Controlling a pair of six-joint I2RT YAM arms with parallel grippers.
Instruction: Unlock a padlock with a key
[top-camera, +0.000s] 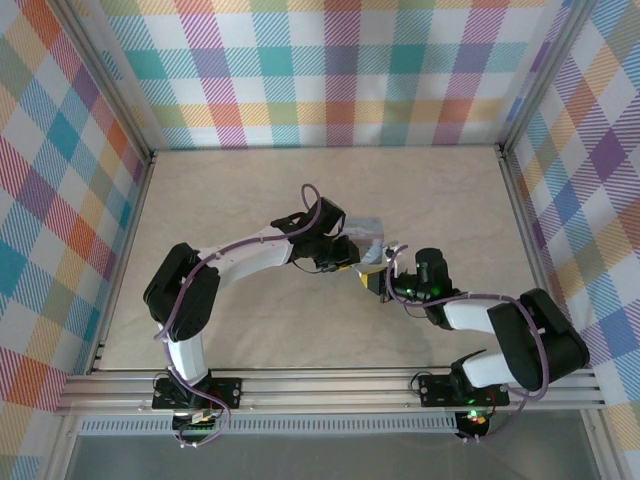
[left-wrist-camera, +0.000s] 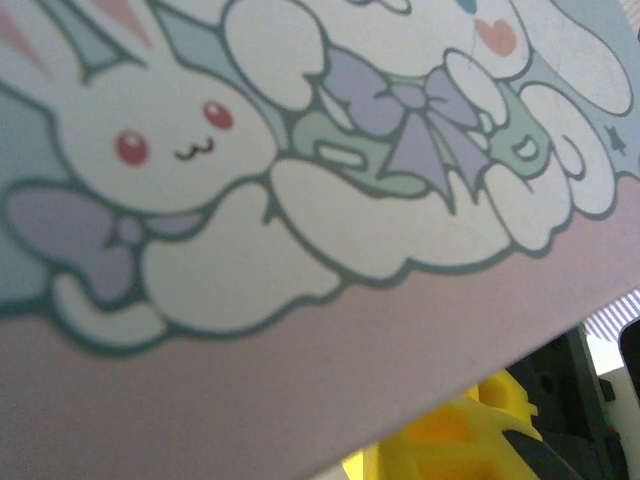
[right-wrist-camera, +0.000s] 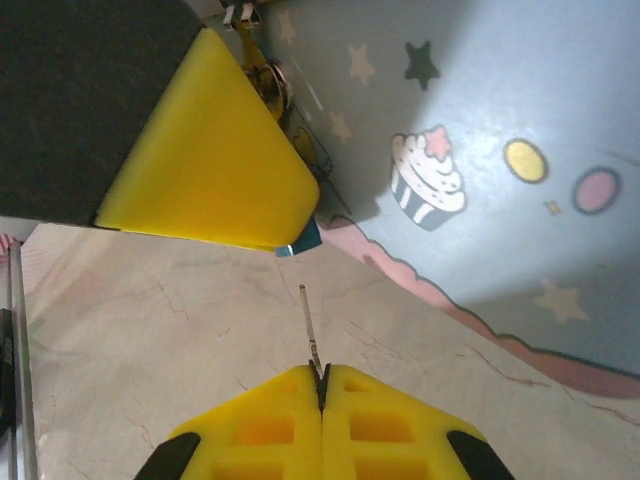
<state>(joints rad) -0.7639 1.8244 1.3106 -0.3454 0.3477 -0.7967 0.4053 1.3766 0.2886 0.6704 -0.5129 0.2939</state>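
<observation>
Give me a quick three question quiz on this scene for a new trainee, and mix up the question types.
1. True or false: the right claw is shut on a thin metal key.
2. Which picture is on the tin box face seen from the right wrist? A) cupcake B) car C) fish
3. Fill in: the claw fingers are ____ in colour.

Key: 1 true; 2 A; 3 yellow.

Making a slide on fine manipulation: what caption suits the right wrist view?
Right gripper shut on a thin key aimed toward the small blue padlock at the left gripper's fingers.
</observation>
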